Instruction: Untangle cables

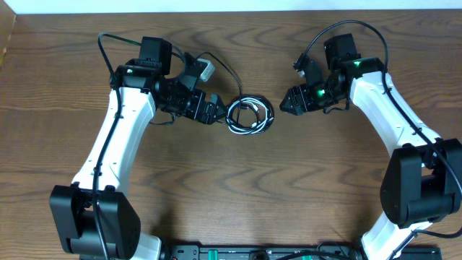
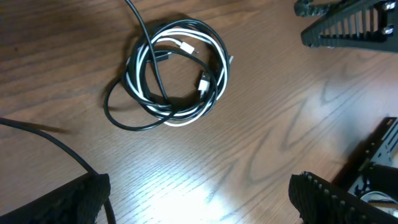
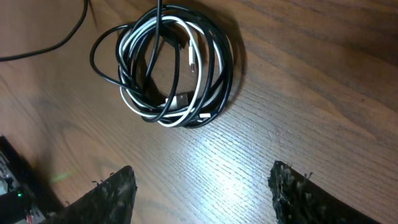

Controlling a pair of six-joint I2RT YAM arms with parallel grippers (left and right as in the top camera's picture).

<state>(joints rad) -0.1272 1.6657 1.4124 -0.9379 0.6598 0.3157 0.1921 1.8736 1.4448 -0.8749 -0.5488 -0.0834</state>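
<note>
The cables (image 1: 250, 115), a bundle of thin black cords and one white cord wound into a rough ring, lie on the brown wood-grain bench (image 1: 238, 195) at its middle, between the two arms. No end effector touches them.

The overhead view alone shows the whole layout. The left end effector (image 1: 216, 112) points at the ring's left edge from just beside it. The right end effector (image 1: 286, 101) faces the ring's right side from a little farther off.

The left wrist view brings out details that are too small to see from above. In the cables (image 2: 177, 78), the white cord loops among the black ones, with small white plug ends lying inside the ring. One black loop (image 2: 115, 115) bulges out of the ring. The left end effector (image 2: 199, 186) has its fingers spread wide, with a black strand between them, beside the left finger. The right end effector (image 2: 348, 28) shows at the top corner.

In the right wrist view the cables (image 3: 171, 68) show a dark flat plug (image 3: 180, 99) inside the ring. A black strand leaves the ring past the top edge. The right end effector (image 3: 202, 174) is also parted and holds nothing.
</note>
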